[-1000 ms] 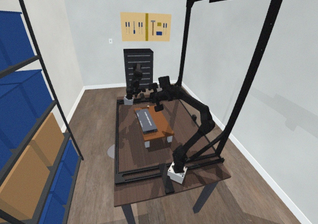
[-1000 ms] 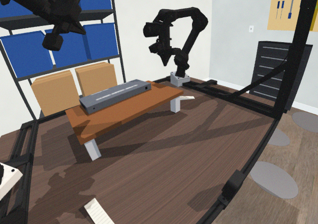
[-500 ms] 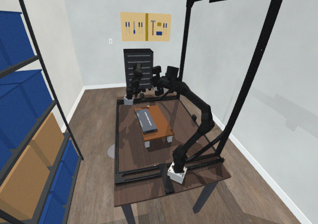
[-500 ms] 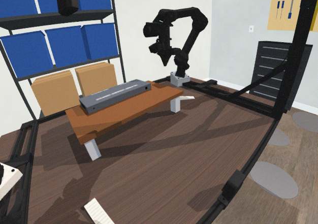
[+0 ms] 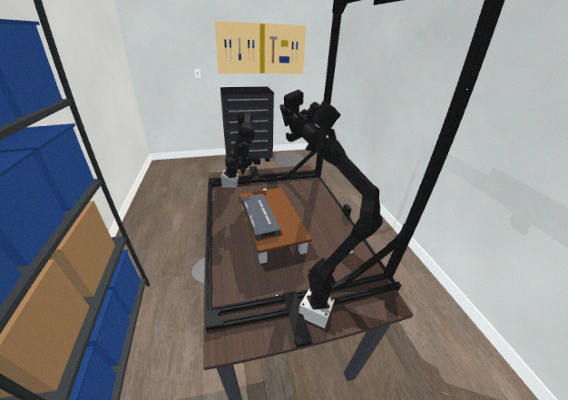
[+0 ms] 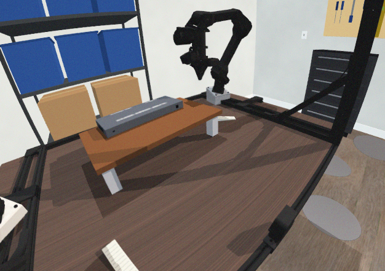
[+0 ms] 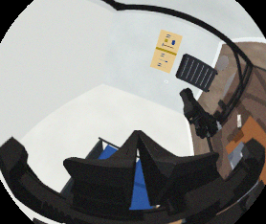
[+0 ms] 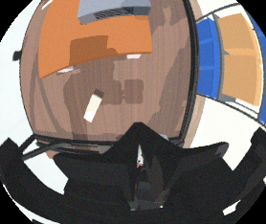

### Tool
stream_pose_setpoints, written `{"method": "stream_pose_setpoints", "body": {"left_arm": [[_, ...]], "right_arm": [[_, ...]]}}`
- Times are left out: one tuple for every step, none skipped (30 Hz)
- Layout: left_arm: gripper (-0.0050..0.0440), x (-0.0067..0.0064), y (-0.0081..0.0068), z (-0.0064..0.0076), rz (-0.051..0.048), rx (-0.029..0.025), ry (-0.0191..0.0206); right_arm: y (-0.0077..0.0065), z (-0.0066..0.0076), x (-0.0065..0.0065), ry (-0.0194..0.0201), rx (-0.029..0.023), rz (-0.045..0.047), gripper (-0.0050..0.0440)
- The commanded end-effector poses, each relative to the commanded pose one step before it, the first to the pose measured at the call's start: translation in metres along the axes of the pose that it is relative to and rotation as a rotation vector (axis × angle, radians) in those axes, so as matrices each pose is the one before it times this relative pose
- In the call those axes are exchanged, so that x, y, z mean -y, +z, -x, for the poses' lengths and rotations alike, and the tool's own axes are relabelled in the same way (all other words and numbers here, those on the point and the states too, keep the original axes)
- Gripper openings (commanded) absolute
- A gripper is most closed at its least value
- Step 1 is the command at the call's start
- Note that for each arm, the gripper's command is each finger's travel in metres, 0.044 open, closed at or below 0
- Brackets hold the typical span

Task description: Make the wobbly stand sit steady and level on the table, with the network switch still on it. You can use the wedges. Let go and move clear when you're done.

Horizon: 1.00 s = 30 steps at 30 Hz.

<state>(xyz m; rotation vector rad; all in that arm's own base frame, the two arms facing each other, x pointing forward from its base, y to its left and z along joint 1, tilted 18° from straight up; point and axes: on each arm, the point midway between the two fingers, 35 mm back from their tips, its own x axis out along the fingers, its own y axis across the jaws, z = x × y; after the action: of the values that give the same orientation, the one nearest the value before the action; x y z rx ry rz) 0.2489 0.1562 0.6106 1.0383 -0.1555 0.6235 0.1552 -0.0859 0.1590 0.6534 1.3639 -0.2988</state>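
Observation:
The stand has an orange top on short white legs and stands mid-table. The grey network switch lies flat on it. One pale wedge lies on the table by the stand's far leg. Another wedge lies near the front edge. My left gripper is shut and empty, raised high above the table and pointing at the back wall. My right gripper is shut and empty, hanging above the first wedge's end of the table.
A black frame rail runs round the table, with tall gantry posts on one side. A shelf with blue and tan boxes stands beside the table. A dark drawer cabinet stands at the back wall.

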Motion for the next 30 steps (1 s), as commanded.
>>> {"method": "stream_pose_setpoints", "body": {"left_arm": [[0.0,-0.04609,0.03368,0.00542,0.08965,0.10713,0.15713],[0.0,-0.01035,0.00934,-0.0002,0.02922,0.03171,0.03816],[0.0,-0.01,0.00966,-0.0003,0.02958,0.03303,0.03709],[0.0,-0.00964,0.00997,-0.0004,0.02991,0.03438,0.03591],[0.0,-0.00927,0.01026,-0.0005,0.03023,0.03562,0.03473],[0.0,-0.00888,0.01053,-0.00059,0.03058,0.03685,0.03348],[0.0,0.0,0.0,0.0,0.0,0.0,0.0],[0.0,0.0,0.0,0.0,0.0,0.0,0.0],[0.0,0.0,0.0,0.0,0.0,0.0,0.0],[0.0,0.0,0.0,0.0,0.0,0.0,0.0],[0.0,0.0,0.0,0.0,0.0,0.0,0.0],[0.0,0.0,0.0,0.0,0.0,0.0,0.0],[0.0,-0.00822,0.01306,0.00794,0.00232,0.03168,0.0172],[0.0,-0.0084,0.01072,-0.00128,0.03231,0.03874,0.03269],[0.0,-0.00796,0.01093,-0.00136,0.03275,0.03994,0.03132],[0.0,-0.00752,0.01114,-0.00142,0.03311,0.04107,0.02987],[0.0,-0.00706,0.01132,-0.00148,0.03354,0.04211,0.02839],[0.0,-0.00661,0.01149,-0.00153,0.03391,0.04319,0.0269],[0.0,-0.00616,0.01164,-0.00159,0.03428,0.0441,0.02535],[0.0,-0.00569,0.01177,-0.00164,0.0347,0.04504,0.02376],[0.0,-0.00523,0.01188,-0.00167,0.03505,0.04585,0.02214],[0.0,-0.00476,0.01197,-0.00171,0.03544,0.04666,0.02053],[0.0,-0.0043,0.01205,-0.00174,0.03582,0.04736,0.01883],[0.0,0.0,0.0,0.0,0.0,0.0,0.0],[0.0,0.0,0.0,0.0,0.0,0.0,0.0],[0.0,0.0,0.0,0.0,0.0,0.0,0.0],[0.0,0.0,0.0,0.0,0.0,0.0,0.0],[0.0,0.0,0.0,0.0,0.0,0.0,0.0],[0.0,0.0,0.0,0.0,0.0,0.0,0.0],[0.0,-0.00216,0.01238,0.00544,-0.0105,0.0144,-0.00036]], "right_arm": [[0.0,0.0,0.0,0.0,-0.00001,0.0,0.0],[0.0,0.0,0.0,0.0,0.0,0.0,0.0],[0.0,0.0,0.0,0.0,0.0,0.0,0.0],[0.0,0.0,0.0,0.0,0.0,0.0,0.0],[0.0,0.0,0.0,0.0,0.0,0.0,0.0],[0.0,0.0,0.0,0.0,0.0,0.0,0.0],[0.0,0.0,0.0,0.0,0.0,0.0,0.0],[0.0,0.0,0.0,0.0,0.0,0.0,0.0],[0.0,0.0,0.0,0.0,0.0,0.0,0.0],[0.0,0.0,0.0,0.0,0.0,0.0,0.0],[0.0,0.0,0.0,0.0,0.0,0.0,0.0],[0.0,0.0,0.0,0.0,0.0,0.0,0.0],[0.0,0.00001,0.0,0.0,0.00003,0.0,0.0],[0.0,0.0,0.0,0.0,0.0,0.0,0.0],[0.0,0.0,0.0,0.0,0.0,0.0,0.0],[0.0,0.0,0.0,0.0,0.0,0.0,0.0],[0.0,0.0,0.0,0.0,0.0,0.0,0.0],[0.0,0.0,0.0,0.0,0.0,0.0,0.0],[0.0,0.0,0.0,0.0,0.0,0.0,0.0],[0.0,0.0,0.0,0.0,0.0,0.0,0.0],[0.0,0.0,0.0,0.0,0.0,0.0,0.0],[0.0,0.0,0.0,0.0,0.0,0.0,0.0],[0.0,0.0,0.0,0.0,0.0,0.0,0.0],[0.0,0.0,0.0,0.0,0.0,0.0,0.0],[0.0,0.0,0.0,0.0,0.0,0.0,0.0],[0.0,0.0,0.0,0.0,0.0,0.0,0.0],[0.0,0.0,0.0,0.0,0.0,0.0,0.0],[0.0,0.0,0.0,0.0,0.0,0.0,0.0],[0.0,0.0,0.0,0.0,0.0,0.0,0.0],[0.0,0.00001,0.0,0.0,0.00003,0.0,0.0]]}}
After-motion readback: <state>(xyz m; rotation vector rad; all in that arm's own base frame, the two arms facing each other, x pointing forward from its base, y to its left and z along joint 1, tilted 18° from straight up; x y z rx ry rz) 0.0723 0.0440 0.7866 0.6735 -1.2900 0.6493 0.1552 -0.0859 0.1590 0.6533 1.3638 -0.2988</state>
